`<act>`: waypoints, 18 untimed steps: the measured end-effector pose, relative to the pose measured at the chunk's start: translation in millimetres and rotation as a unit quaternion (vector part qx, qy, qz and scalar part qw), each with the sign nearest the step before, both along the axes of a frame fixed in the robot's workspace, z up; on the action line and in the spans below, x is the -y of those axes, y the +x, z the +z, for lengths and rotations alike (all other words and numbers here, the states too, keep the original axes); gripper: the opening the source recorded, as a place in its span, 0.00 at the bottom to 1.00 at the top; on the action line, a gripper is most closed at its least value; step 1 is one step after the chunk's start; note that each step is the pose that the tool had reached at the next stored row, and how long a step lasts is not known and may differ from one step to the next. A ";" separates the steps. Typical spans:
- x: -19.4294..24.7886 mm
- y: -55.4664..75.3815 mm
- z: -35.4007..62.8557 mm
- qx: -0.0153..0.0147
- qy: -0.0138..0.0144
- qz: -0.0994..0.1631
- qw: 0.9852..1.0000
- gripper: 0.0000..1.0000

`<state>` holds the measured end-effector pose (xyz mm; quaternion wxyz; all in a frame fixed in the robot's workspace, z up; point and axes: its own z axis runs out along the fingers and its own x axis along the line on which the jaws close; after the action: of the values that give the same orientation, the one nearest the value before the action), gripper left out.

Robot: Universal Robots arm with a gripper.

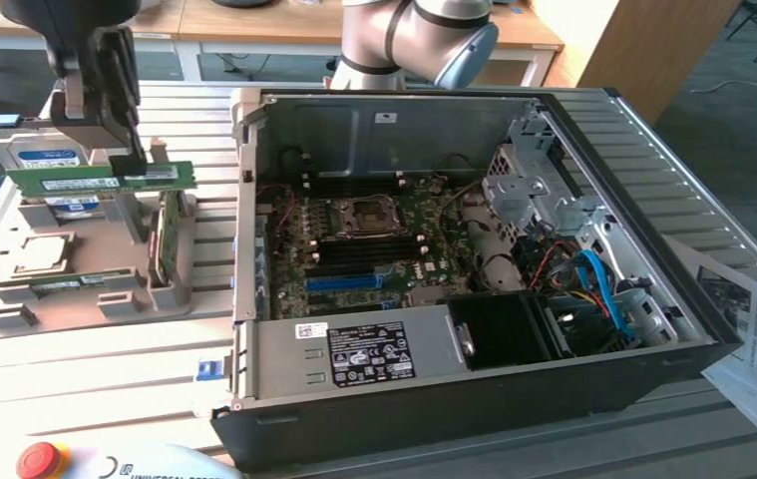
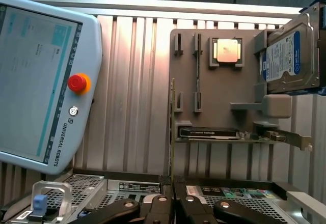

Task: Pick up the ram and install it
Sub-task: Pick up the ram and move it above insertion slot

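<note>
My pincer is clenched on the ram, 1 green stick held level in the air above the grey tray and clear of it. Below, on the tray, sit a second stick, an upright green card and a processor. Farther off is the open computer case, its motherboard exposed.
</note>
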<state>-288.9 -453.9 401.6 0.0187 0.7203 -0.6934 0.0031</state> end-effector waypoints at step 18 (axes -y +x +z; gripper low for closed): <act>3.1 38.8 0.0 -0.003 0.000 0.000 1.000 0.12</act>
<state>-250.1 -457.0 401.6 0.0206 0.7203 -0.6933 0.0011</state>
